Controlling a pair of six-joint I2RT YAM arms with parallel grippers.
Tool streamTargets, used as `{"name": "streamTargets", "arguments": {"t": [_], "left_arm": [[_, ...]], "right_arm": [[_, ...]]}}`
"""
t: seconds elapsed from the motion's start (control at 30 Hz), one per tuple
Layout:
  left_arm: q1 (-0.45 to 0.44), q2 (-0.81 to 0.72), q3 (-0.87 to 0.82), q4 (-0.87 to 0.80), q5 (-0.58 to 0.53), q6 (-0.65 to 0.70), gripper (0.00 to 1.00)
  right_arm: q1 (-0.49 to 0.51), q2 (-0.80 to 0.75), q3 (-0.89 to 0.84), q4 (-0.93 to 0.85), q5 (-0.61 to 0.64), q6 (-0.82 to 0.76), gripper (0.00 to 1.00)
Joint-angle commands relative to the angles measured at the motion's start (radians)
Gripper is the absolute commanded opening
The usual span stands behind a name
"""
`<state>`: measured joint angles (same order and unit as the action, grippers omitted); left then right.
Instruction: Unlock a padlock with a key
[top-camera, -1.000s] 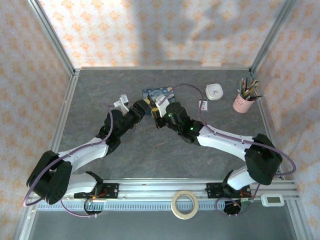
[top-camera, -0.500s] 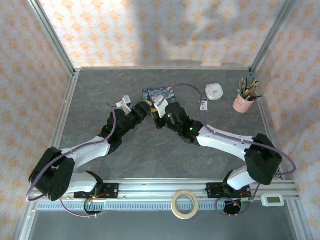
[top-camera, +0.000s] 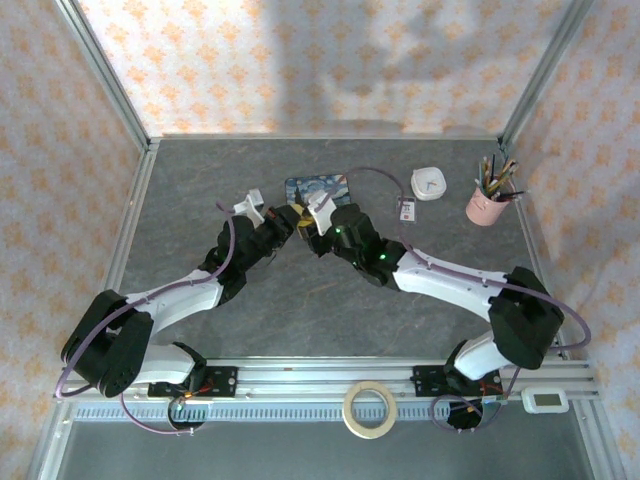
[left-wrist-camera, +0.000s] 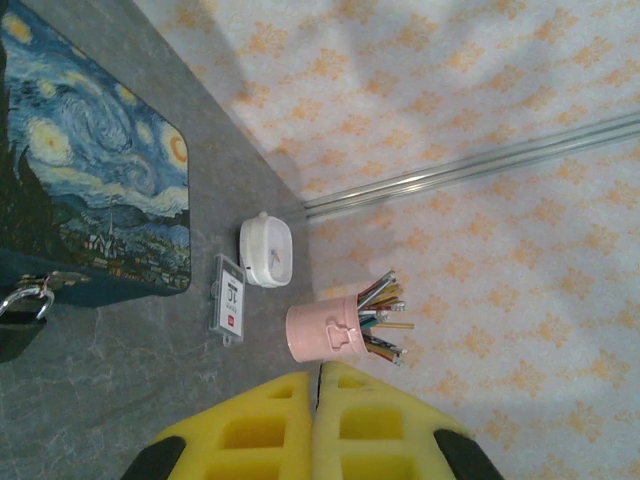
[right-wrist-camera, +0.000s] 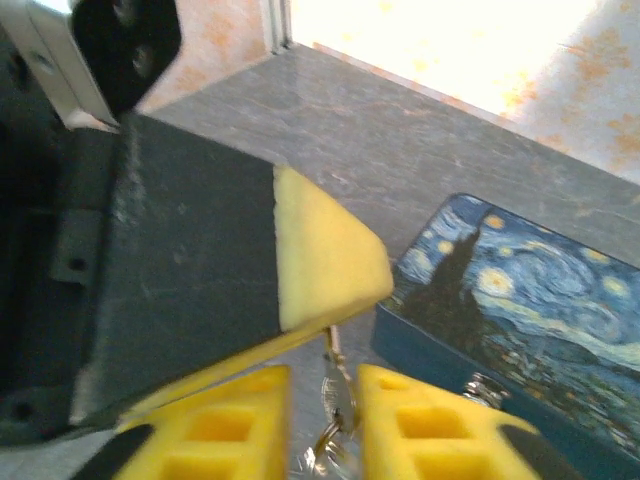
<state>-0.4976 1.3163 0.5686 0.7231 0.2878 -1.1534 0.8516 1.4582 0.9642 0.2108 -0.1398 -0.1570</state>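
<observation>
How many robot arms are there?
2. The left arm reaches in from the near left and the right arm from the near right. Their tips meet beside the blue painted box. None looks hidden.

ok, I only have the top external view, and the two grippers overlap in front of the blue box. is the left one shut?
Observer: Yes. In the left wrist view the left gripper has its pads pressed flat together.
Operator: so who has the key?
Observer: In the right wrist view the key looks pinched at its top between the left pads. It hangs down into the gap of the right gripper, whose fingers stand apart.
Operator: and the lock?
Observer: A small silver piece sits on the front edge of the blue box, right of the key. I can't tell whether it is the lock.
</observation>
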Motion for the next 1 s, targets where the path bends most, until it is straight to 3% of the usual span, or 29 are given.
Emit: {"name": "streamTargets", "arguments": {"t": [0.0, 0.07, 0.17, 0.47, 0.67, 0.97], "left_arm": [[-0.002, -0.008, 0.002, 0.102, -0.013, 0.09, 0.0], [0.003, -0.014, -0.014, 0.177, 0.009, 0.137, 0.0], [0.004, -0.013, -0.017, 0.255, 0.059, 0.187, 0.0], [0.004, -0.004, -0.038, 0.435, 0.179, 0.24, 0.0], [-0.003, 0.019, -0.054, 0.479, 0.196, 0.223, 0.0], [-0.031, 0.035, -0.059, 0.487, 0.168, 0.228, 0.0]], "right_arm": [[-0.115, -0.111, -0.031, 0.108, -0.217, 0.156, 0.29], [-0.198, -0.148, -0.078, 0.199, -0.363, 0.276, 0.37], [-0.255, -0.171, -0.125, 0.296, -0.485, 0.389, 0.43], [-0.338, -0.059, -0.245, 0.716, -0.764, 0.751, 0.46], [-0.333, 0.02, -0.282, 0.968, -0.822, 0.911, 0.47], [-0.295, 0.075, -0.276, 1.046, -0.804, 0.95, 0.39]]}}
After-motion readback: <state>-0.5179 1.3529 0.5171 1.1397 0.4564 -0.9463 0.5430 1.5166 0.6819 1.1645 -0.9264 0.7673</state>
